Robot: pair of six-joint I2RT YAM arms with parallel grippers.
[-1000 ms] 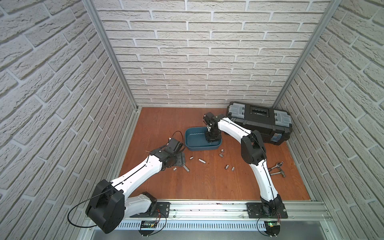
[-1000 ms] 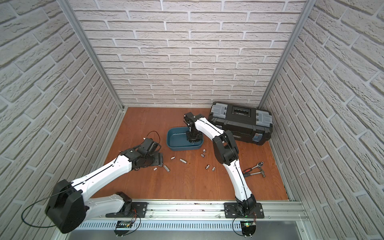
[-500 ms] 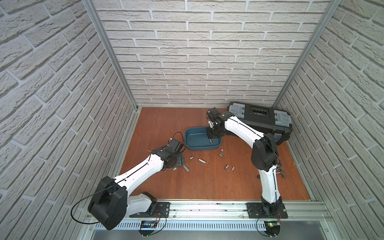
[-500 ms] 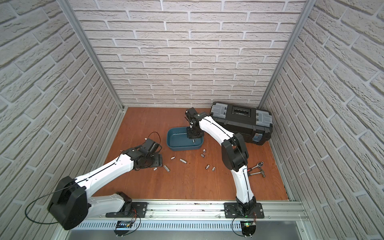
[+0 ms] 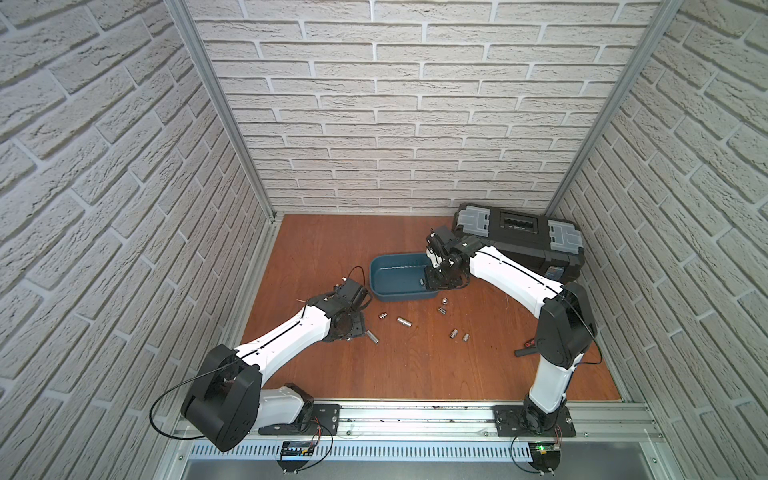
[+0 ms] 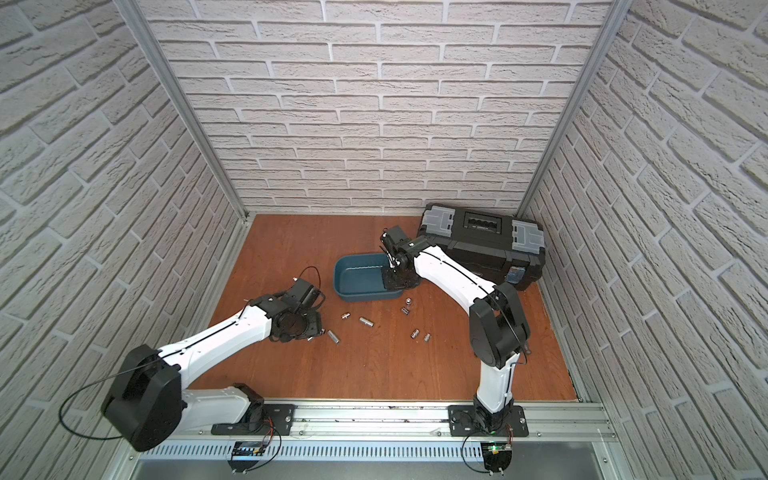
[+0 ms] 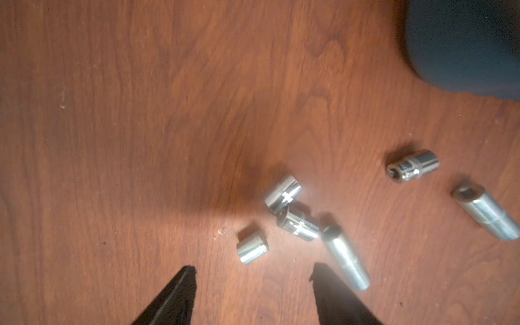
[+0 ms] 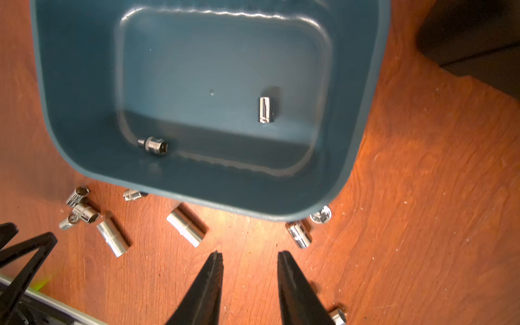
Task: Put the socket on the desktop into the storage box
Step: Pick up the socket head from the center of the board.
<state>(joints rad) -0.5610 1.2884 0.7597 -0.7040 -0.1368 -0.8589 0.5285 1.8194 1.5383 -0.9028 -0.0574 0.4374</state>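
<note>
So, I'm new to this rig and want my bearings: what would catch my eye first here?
The shallow teal-blue plastic storage box in the middle of the reddish-brown wood-grain desktop, with two chrome sockets inside. Loose chrome sockets lie scattered on the wood in front of it, and a black toolbox with grey latches sits at the back wall.

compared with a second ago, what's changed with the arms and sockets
The right arm's elbow swung outward to its right; the right gripper, open and empty, rose and shifted to the right and still hangs by the storage box. The left gripper barely moved, open near the loose sockets. Nothing visibly grasped or released. Sockets, box and black toolbox stayed put.
</note>
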